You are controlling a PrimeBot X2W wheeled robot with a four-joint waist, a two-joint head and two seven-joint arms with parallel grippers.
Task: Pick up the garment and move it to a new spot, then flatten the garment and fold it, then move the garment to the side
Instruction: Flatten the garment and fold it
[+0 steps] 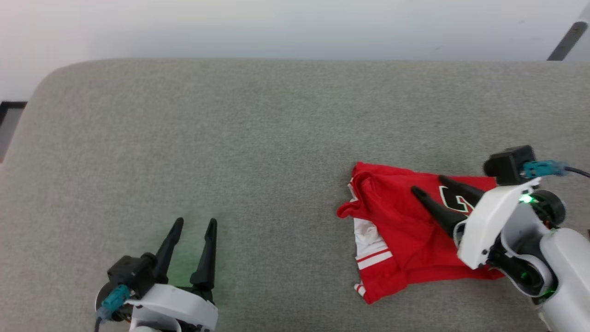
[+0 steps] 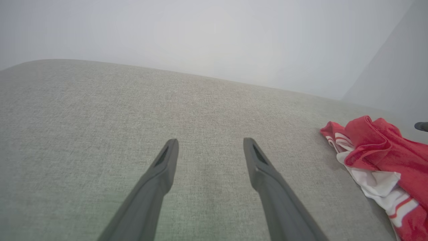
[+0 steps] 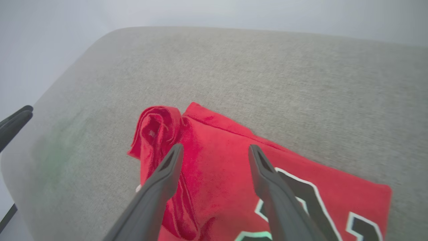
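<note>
The garment (image 1: 401,230), a red jersey with white striped trim and black white-edged lettering, lies folded and a little rumpled on the right part of the grey surface. In the right wrist view the garment (image 3: 217,167) spreads under the fingers, one corner bunched up. My right gripper (image 1: 428,183) hovers over it, open, with nothing between its fingers. My left gripper (image 1: 196,222) stands open at the lower left, well away from the cloth. The left wrist view shows the garment (image 2: 384,160) at its right edge, beyond the open left gripper (image 2: 210,142).
The grey upholstered surface (image 1: 230,138) reaches to a rounded far-left corner, with a pale wall (image 1: 295,27) behind it. A dark floor strip (image 1: 9,120) shows past the left edge.
</note>
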